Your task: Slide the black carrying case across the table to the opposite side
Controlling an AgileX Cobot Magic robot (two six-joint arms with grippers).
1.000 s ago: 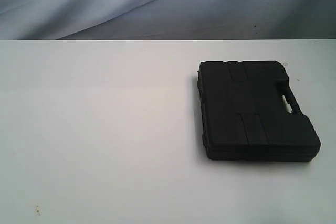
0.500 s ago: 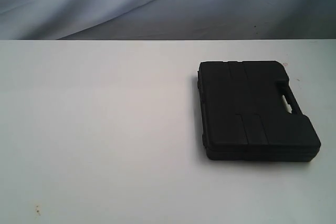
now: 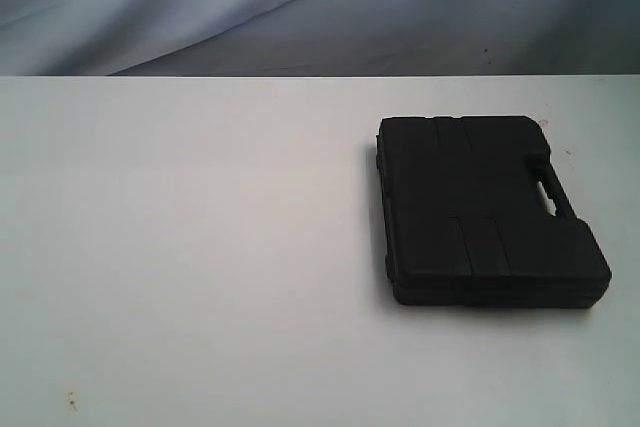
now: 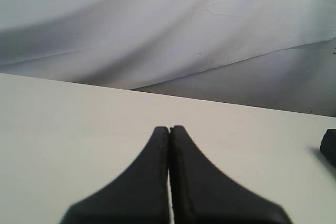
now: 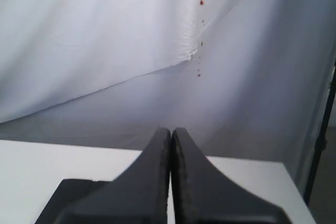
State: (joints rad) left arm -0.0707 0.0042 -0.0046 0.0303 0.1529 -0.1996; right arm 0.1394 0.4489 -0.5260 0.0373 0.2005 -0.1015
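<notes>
The case (image 3: 485, 212) lay flat on the white worktop (image 3: 200, 247), in the right half of the exterior view, lid up, with bare surface on every side of it. Its lid was matte black and crossed by shallow moulded grooves. The handle slot (image 3: 548, 192) was cut into the side that faced the right of that view. A few tiny red specks (image 3: 70, 402) marked the worktop near the lower left corner of the same view, well apart from the case.

The left jaws were pressed together with only a hairline seam between them and nothing held. They pointed out over bare worktop (image 4: 79, 129), and one dark corner of the case (image 4: 329, 148) showed at the frame's edge, off to one side.

The right jaws were likewise closed tight and empty. Part of the case (image 5: 68, 198) showed past them, partly hidden behind them; whether they touched it could not be told from that view.

A pale, creased cloth backdrop (image 3: 250, 7) hung behind the worktop, dotted with small red spots (image 5: 201, 2) in the right wrist view.
</notes>
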